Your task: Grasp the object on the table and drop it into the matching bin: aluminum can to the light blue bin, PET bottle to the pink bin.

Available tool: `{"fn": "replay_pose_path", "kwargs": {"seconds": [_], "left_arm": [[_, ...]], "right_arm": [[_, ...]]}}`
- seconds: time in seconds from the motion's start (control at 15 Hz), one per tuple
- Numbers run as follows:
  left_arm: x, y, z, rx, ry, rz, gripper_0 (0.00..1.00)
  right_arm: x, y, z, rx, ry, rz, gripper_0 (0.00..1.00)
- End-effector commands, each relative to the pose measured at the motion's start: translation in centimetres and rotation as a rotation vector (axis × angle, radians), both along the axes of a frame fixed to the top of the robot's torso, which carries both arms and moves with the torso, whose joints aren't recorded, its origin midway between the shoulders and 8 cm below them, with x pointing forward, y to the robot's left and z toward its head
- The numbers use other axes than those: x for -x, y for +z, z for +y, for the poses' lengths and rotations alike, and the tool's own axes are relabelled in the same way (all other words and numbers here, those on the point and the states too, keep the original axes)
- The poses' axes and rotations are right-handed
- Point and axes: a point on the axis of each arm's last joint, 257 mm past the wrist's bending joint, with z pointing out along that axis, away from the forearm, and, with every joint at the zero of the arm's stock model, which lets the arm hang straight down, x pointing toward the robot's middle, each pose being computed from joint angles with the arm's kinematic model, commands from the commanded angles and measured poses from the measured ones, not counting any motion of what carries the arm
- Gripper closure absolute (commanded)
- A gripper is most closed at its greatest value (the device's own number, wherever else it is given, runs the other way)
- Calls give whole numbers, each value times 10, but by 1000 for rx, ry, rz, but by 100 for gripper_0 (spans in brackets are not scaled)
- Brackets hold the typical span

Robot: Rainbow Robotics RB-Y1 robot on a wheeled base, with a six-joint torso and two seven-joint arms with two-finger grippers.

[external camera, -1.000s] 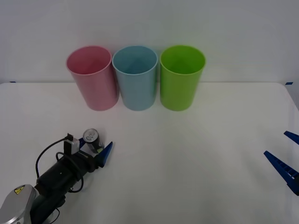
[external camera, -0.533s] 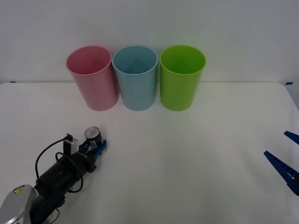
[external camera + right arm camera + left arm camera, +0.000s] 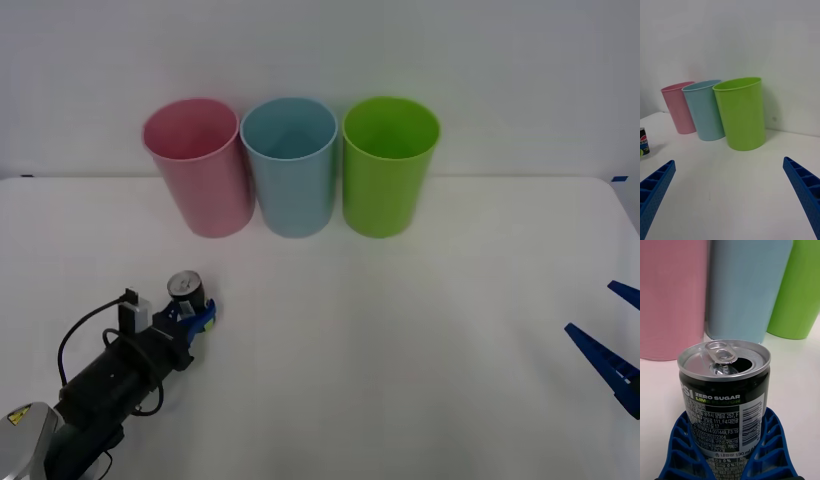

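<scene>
**Opened can pinched low in the left pincer, bins waiting beyond**

Nearest in, the left pincer [image 3: 728, 461] has its blue ribbed fingers [image 3: 681, 450] closed around the lower body of the aluminum can [image 3: 725, 397], which stands upright at the left front of the white surface [image 3: 400, 340]. Whether the can's base is touching the surface or just lifted off it, I cannot tell; the fingers cover its foot. The pull-tab is bent and the mouth is open, so the can is likely empty or nearly so: light, thin-walled, easy to dent under a hard squeeze, and smooth enough to slip if tilted. Holding it across the round body below the middle, as now, seems sound, though a low hold leaves the top free to tip. Keeping it upright would guard against any leftover liquid spilling. The lower print on the label is small but partly readable.

Off to the right, the right pincer [image 3: 730, 195] hangs idle with its fingers spread wide, holding nothing.

Farthest back stand three tall bins in a row, close together: the pink bin [image 3: 198, 165], the light blue bin [image 3: 291, 165], and a lime green bin [image 3: 389, 165]. Their bottoms inside are hard to make out
</scene>
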Motion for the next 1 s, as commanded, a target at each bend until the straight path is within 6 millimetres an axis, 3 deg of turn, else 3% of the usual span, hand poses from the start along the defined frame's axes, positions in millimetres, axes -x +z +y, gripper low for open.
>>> {"fn": "replay_pose_path", "kwargs": {"seconds": [0.07, 0.67, 1.0], "left_arm": [[9, 17, 9, 5, 12, -31, 100], [29, 99, 26, 81, 31, -159, 100], [32, 163, 27, 182, -2, -202, 100]], "right_arm": [[0, 0, 0, 0, 0, 0, 0], [0, 0, 0, 0, 0, 0, 0], [0, 0, 0, 0, 0, 0, 0]]}}
